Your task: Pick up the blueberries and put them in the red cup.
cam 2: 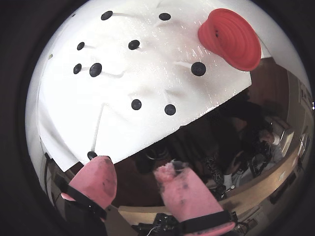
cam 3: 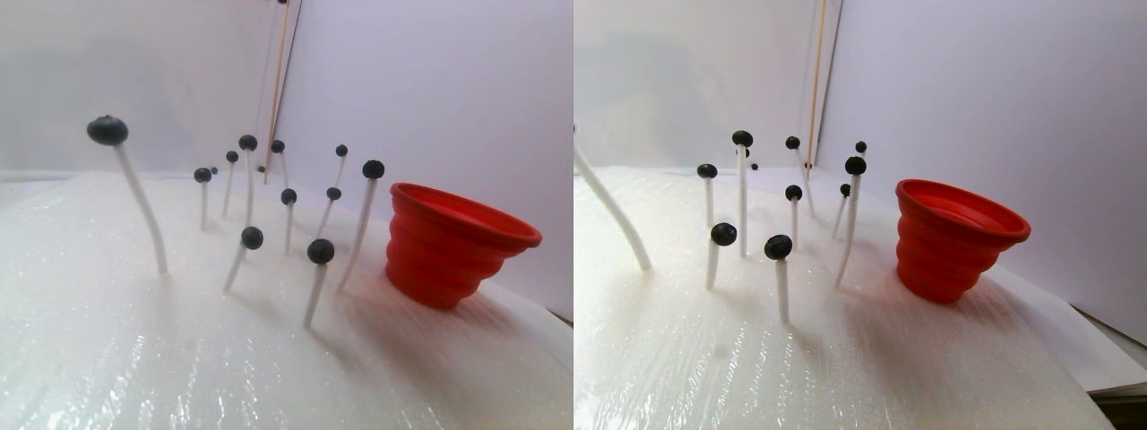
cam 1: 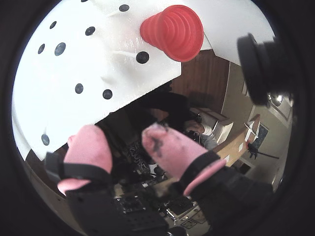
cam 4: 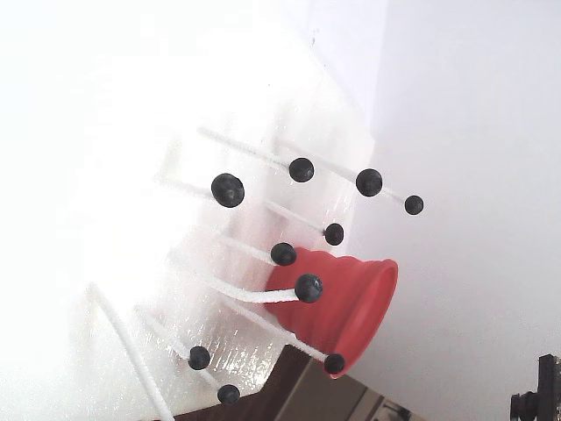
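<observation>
The blueberries (cam 3: 321,251) sit one apiece on top of thin white rods (cam 3: 314,296) that rise, some straight and some leaning, from a white foam-like sheet (cam 3: 179,358) on the desk; in a wrist view they read only as dark dots (cam 2: 95,70) scattered over the white surface, the rods nearly lost against it. The farthest berries in the stereo pair view are tiny and hard to count, and in its right half the tall bent rod at the left edge is cut off, its berry out of frame. The red cup (cam 3: 452,242) stands upright on the sheet just to the right of the rods in the stereo pair view, near the sheet's edge; in the fixed view, which lies on its side, rods and berries cross in front of the cup (cam 4: 351,298) and its rim is partly covered. Whether anything lies inside the cup cannot be told. The tool (cam 2: 135,172) hangs off the sheet's near edge, above dark clutter, well apart from the cup (cam 2: 231,39); its pink fingertips (cam 1: 88,145) stand parted with nothing between them, and the arm behind is mostly out of view.
</observation>
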Tool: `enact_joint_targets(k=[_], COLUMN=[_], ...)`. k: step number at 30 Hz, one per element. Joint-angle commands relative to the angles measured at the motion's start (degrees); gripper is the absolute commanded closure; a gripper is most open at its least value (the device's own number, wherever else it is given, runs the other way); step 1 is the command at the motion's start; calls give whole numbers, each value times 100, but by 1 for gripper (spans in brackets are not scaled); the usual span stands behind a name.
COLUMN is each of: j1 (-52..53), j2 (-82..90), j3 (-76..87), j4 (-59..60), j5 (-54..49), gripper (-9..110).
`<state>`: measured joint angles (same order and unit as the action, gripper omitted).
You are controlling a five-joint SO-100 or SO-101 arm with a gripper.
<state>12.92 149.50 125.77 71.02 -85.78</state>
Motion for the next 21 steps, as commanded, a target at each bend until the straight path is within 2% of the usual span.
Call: enact_joint_targets(k=[1,21], j1=[141,-290], j2=[-211,-1564], j3=[-88,-114], j4=[-316,-1266], j5=[-202,-853], gripper=[84,82])
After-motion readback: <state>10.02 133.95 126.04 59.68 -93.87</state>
